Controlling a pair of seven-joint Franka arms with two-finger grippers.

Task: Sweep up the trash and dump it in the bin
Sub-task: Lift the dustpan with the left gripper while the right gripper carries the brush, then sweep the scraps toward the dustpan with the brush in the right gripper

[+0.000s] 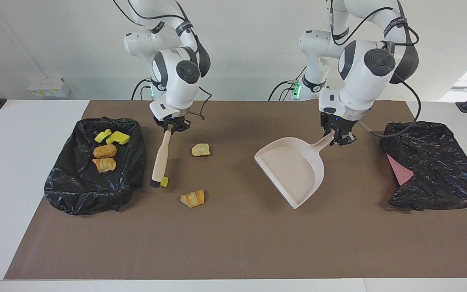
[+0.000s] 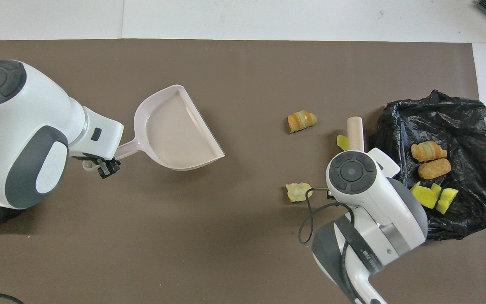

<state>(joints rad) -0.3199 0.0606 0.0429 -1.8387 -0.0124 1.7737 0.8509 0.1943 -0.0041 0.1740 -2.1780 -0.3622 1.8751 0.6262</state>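
Note:
My right gripper [image 1: 171,126] is shut on the handle of a beige brush [image 1: 161,156], whose bristles rest on the mat beside a small yellow sponge bit [image 1: 163,182]. Two tan bread-like chunks lie on the mat, one [image 1: 200,149] nearer to the robots than the other [image 1: 193,198]. Both show in the overhead view, the pale one [image 2: 298,191] and the orange one [image 2: 302,121]. The black-lined bin [image 1: 75,190] at the right arm's end holds two yellow sponge bits [image 1: 114,137] and two bread chunks [image 1: 104,157]. My left gripper [image 1: 339,136] is shut on the handle of the beige dustpan [image 1: 294,170], its mouth facing the trash.
A second black bag [image 1: 432,166] with a pink sheet [image 1: 399,171] sticking out lies at the left arm's end. A brown mat [image 1: 233,243] covers the white table. The right arm's wrist [image 2: 352,171] hides its gripper in the overhead view.

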